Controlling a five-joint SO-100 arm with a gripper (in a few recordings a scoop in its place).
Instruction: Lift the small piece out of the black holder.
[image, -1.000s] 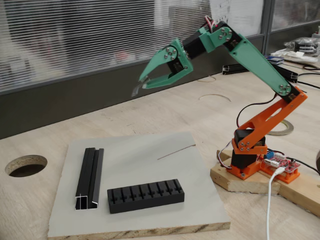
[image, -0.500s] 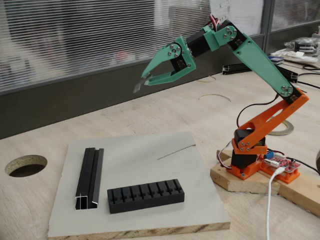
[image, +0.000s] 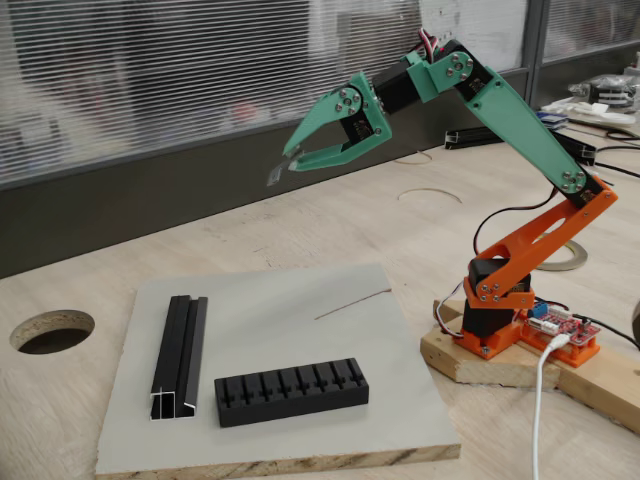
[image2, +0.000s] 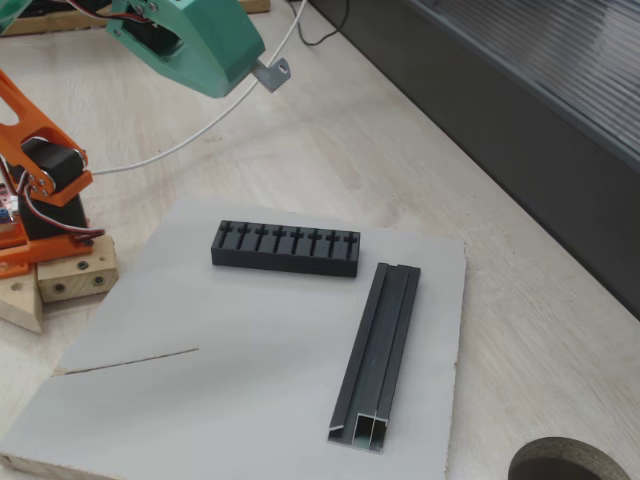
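My green gripper (image: 290, 164) hangs high in the air, far above the grey board, shut on the small piece (image: 274, 175), a thin grey metal sliver that juts from its tip. From the other side, the small piece (image2: 270, 74) sticks out of the gripper (image2: 250, 72) at the top of a fixed view. The black holder (image: 291, 391) lies on the grey board near its front edge, its row of cross-shaped slots facing up. The holder (image2: 286, 248) sits well below and apart from the gripper.
A long black channel rail (image: 181, 356) lies on the grey board (image: 290, 320) to the left of the holder. A thin grey wire-like line (image: 352, 303) rests on the board behind it. The orange arm base (image: 500, 320) stands on a wooden block at right. A round hole (image: 52, 330) opens in the table at left.
Over the last second the gripper rose a little and shifted slightly right, still holding the small piece. In the last half second nothing visibly moved.
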